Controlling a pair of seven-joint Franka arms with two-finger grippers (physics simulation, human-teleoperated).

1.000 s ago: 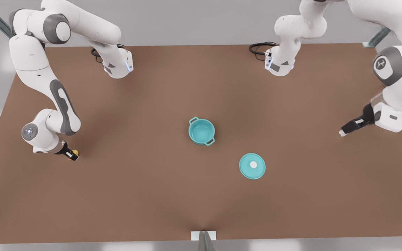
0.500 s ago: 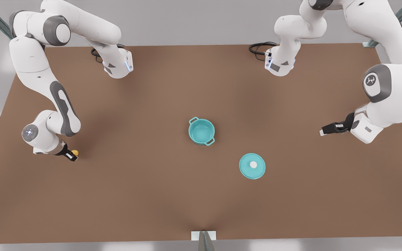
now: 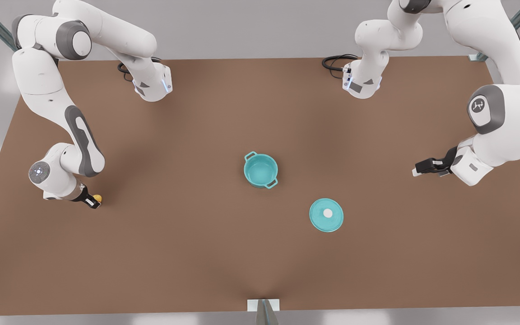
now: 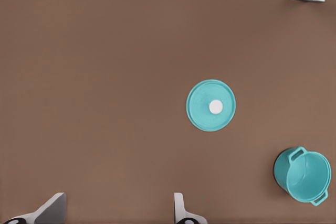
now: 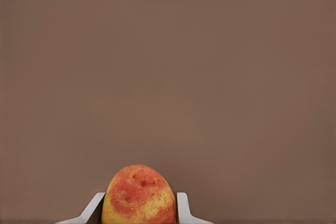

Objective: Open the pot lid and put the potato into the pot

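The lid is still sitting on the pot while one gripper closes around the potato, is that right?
Not quite. The lid is off the pot and lies flat on the table beside it, as the front view shows. The rest holds: the right gripper is shut on the potato. The left gripper hangs open, apart from both.

The pot point(image 3: 260, 169) is teal inside and out, and the pot lid point(image 3: 326, 215) is the same teal with a white knob at its centre. The potato point(image 5: 139, 195) is yellow-orange with reddish patches and fine speckles. The table point(image 3: 197, 253) is plain brown, the arms are white with grey joints, and the right gripper point(image 3: 95, 201) is black.
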